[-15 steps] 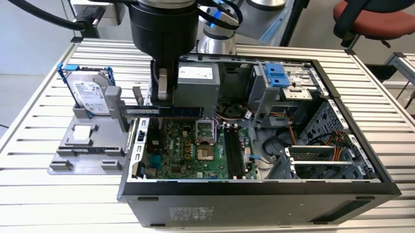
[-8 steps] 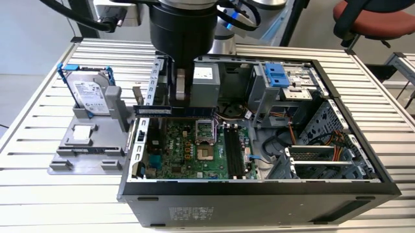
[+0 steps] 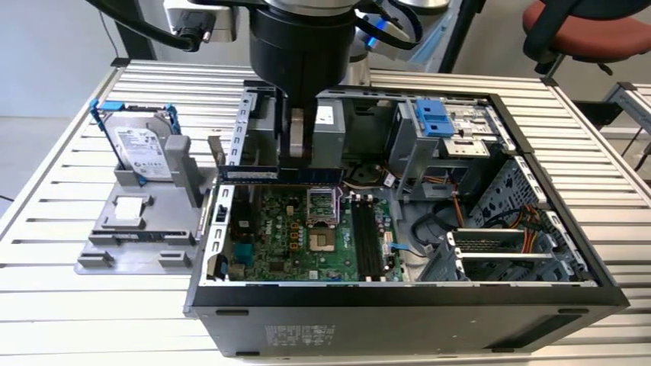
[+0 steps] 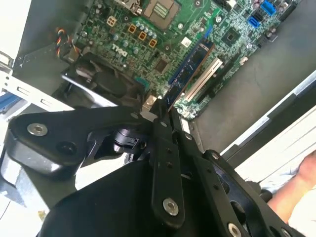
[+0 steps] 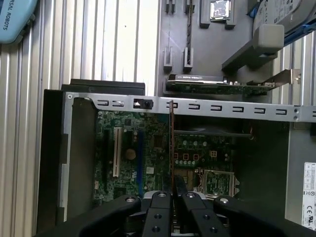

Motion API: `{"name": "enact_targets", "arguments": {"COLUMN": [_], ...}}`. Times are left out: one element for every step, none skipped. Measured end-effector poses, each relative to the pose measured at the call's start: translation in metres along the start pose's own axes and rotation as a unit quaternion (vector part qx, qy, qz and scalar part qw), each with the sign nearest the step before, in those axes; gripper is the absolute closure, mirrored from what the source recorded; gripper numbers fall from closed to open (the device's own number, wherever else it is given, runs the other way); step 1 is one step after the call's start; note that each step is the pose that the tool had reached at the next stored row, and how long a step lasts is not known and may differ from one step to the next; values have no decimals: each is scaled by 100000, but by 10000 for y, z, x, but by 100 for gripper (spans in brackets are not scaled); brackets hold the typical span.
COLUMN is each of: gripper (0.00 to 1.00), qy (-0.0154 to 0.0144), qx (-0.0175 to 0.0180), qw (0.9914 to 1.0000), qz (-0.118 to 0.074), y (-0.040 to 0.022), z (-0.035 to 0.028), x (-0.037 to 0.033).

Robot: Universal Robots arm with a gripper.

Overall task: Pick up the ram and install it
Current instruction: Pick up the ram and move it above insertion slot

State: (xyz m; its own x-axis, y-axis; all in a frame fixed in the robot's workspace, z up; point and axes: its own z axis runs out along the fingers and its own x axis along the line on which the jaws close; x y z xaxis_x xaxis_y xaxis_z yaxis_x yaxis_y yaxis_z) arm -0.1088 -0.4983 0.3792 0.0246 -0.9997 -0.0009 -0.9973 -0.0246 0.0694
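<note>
The long, thin, dark ram stick (image 3: 254, 174) is clamped between the closed jaws of the black gripper (image 3: 297, 158). It is held level above the green motherboard (image 3: 274, 229) inside the open black computer case (image 3: 407, 320), which is set on a slatted metal table (image 3: 51, 320).

Long dark ram (image 3: 254, 174) held level, on edge, above the motherboard (image 3: 305, 244).

Exterior view high, oblique; both wrist views close over shared motherboard (image 3: 295, 244) (image 4: 207, 24) (image 5: 128, 133).
</note>
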Motion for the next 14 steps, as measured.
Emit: {"name": "enact_targets", "arguments": {"gripper": [100,100,100,100,100,100,100,100,100,100,100,100,100,100], "qy": [2,0,-2,-3,4,11,19,20,34,44,70,76,81,86], "qx": [-2,-1,11,101,242,404,561,719,933,1058,1092,1098,1103,1104], "qw": [100000,100000,100000,100000,100000,99999,99998,99997,99996,99994,99994,99994,99994,99994], "qz": [-4,-4,-8,-25,-40,-49,-57,-54,-54,-60,-57,-52,-48,-51], "y": [0,-1,-1,-1,-2,-2,-3,-4,-6,-10,-17,-26,-38,-53], "z": [0,0,0,0,0,0,0,0,0,0,-2,-2,-3,-4], "x": [0,0,0,0,0,0,0,0,0,0,0,0,1,1]}}
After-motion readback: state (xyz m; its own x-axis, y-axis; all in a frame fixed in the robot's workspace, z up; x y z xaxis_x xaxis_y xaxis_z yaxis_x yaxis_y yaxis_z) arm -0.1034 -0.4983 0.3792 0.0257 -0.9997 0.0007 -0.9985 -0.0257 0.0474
